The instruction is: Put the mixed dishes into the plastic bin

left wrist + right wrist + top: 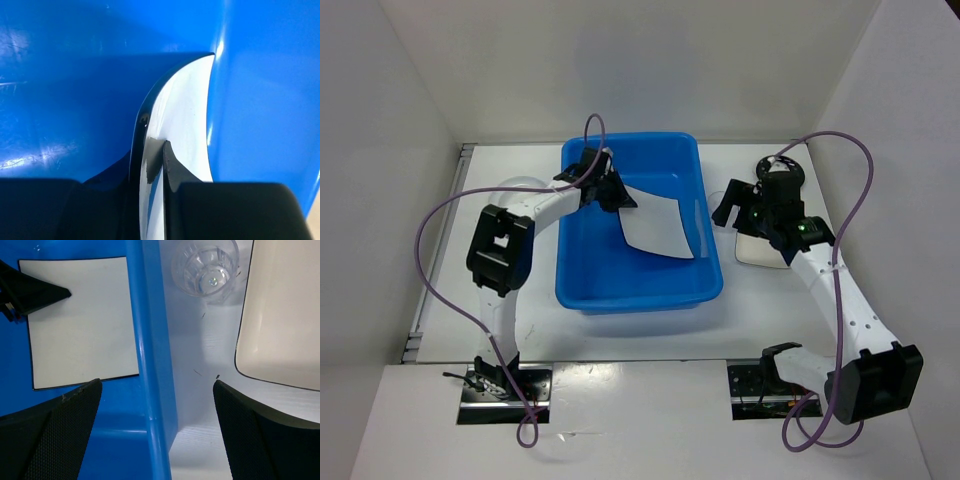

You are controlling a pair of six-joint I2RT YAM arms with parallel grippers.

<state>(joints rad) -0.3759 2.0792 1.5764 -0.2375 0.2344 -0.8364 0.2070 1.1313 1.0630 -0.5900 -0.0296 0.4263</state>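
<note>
Left gripper pinched shut on the edge of a square white plate, holding it tilted inside the blue bin. Right gripper is wide open with nothing in it, above the bin rim. Second plate is at its right and the clear cup just ahead, both on the table outside the bin.

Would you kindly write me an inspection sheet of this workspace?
Surface: white table.
Job's things: blue bin central; one white plate held inside it; second plate and clear cup on the table to its right.
Clutter: black round object at the table's back right, clear round dish left of the bin.
Grippers: left gripper shut on the white plate; right gripper open above the bin's right rim.
Cables: purple cables loop from both arms.
Surroundings: white walls.
</note>
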